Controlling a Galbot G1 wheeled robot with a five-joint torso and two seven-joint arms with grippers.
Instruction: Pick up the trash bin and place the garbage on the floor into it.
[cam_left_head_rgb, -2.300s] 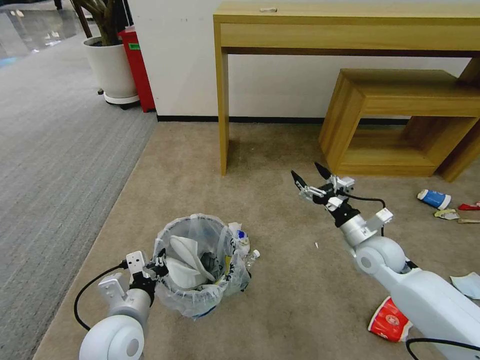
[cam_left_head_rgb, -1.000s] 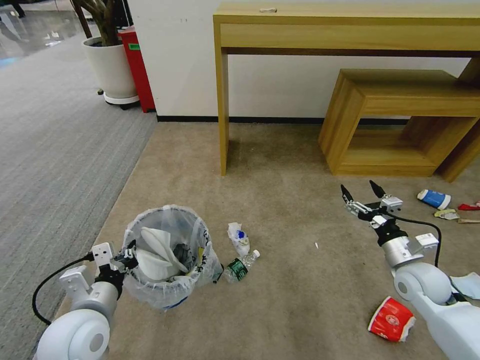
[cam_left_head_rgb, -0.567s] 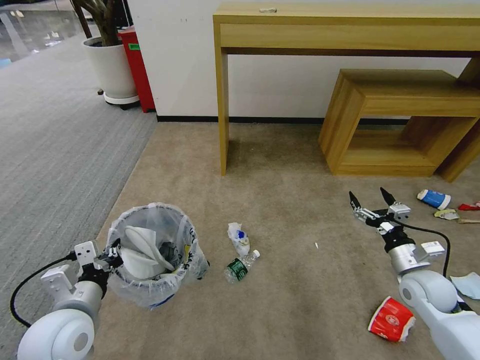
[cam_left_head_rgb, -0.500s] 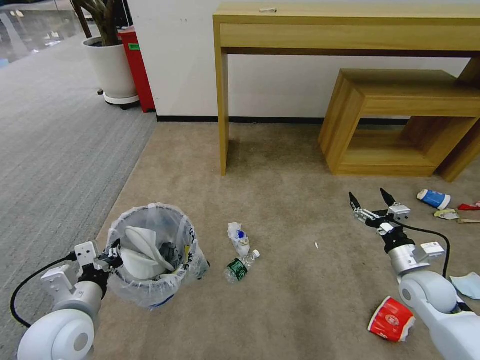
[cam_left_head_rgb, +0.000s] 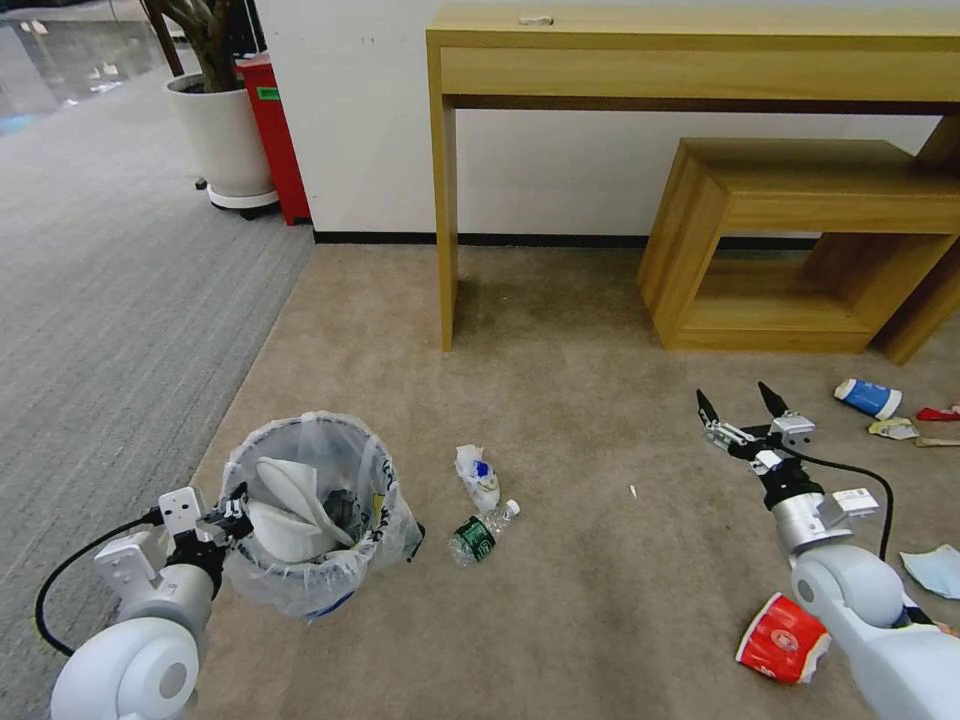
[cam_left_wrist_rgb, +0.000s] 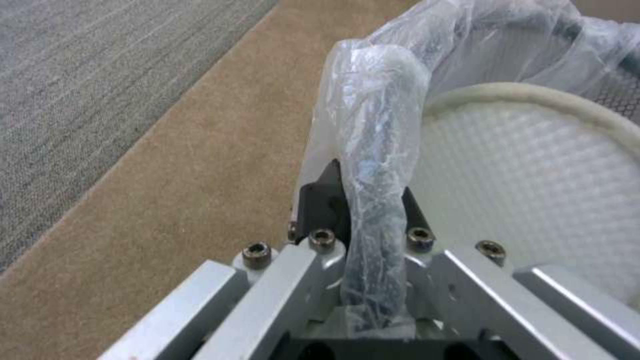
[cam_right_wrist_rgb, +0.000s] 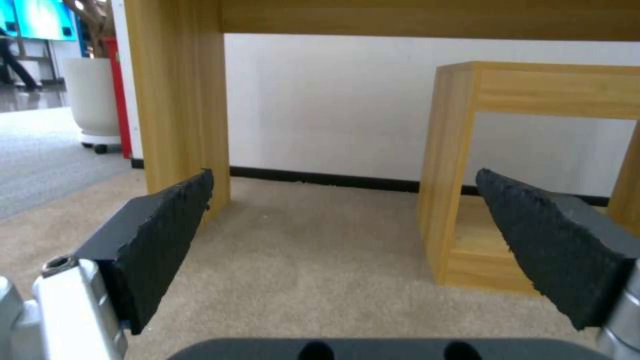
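The trash bin (cam_left_head_rgb: 305, 520), its clear liner (cam_left_wrist_rgb: 373, 115) puffed over the rim, stands at the near left of the tan carpet, a white slipper (cam_left_head_rgb: 285, 505) already inside. The left gripper (cam_left_head_rgb: 225, 515) pinches the bin's rim, bag and all, fingers pressed together on the plastic-wrapped edge — a hold that looks meant to carry the bin from one piece of litter to another. Just beside the bin lie a crumpled white packet (cam_left_head_rgb: 478, 475) and a clear bottle with a green label (cam_left_head_rgb: 480, 533), both on the floor. The right gripper (cam_left_head_rgb: 738, 410) hangs above bare carpet well to the right, jaws spread wide and empty, pointing toward the wooden desk (cam_left_head_rgb: 690, 50). Near it lie a red-and-white cup (cam_left_head_rgb: 785, 640), a pale blue mask (cam_left_head_rgb: 935, 570) and a blue-white cup (cam_left_head_rgb: 868, 397). The red wrapper (cam_left_head_rgb: 940, 412) is cut off at the frame's edge, and what sits under the slipper is hard to make out through the wrinkled bag.
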